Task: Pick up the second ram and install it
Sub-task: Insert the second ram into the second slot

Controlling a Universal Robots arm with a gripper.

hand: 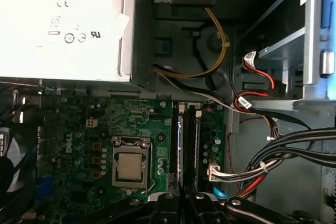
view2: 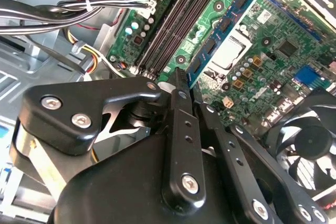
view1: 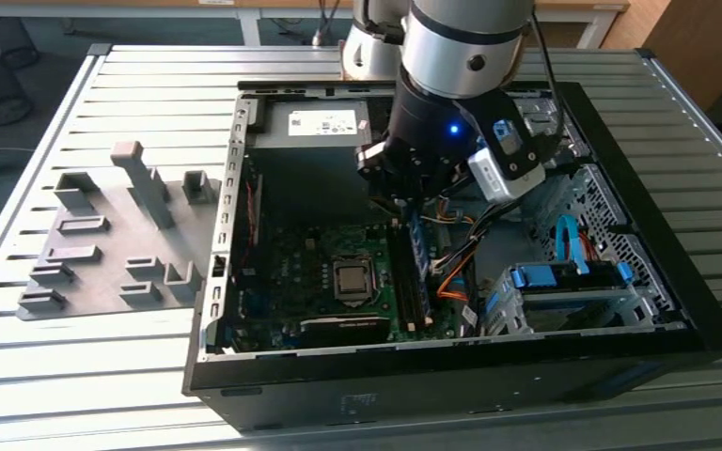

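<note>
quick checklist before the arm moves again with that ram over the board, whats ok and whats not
1. Grip: the end effector is shut on the second ram. ok
2. Position: the stick hangs over the memory slots on the motherboard. ok
3. Alignment: in the first wrist view its edge runs along the slots, but which slot it is over is unclear. cannot tell
4. Seating: whether the stick's lower edge is in a slot. cannot tell
5. Slot latches open. cannot tell
6. Cables: the cable bundle lies beside the slots, apart from the stick. ok
</note>
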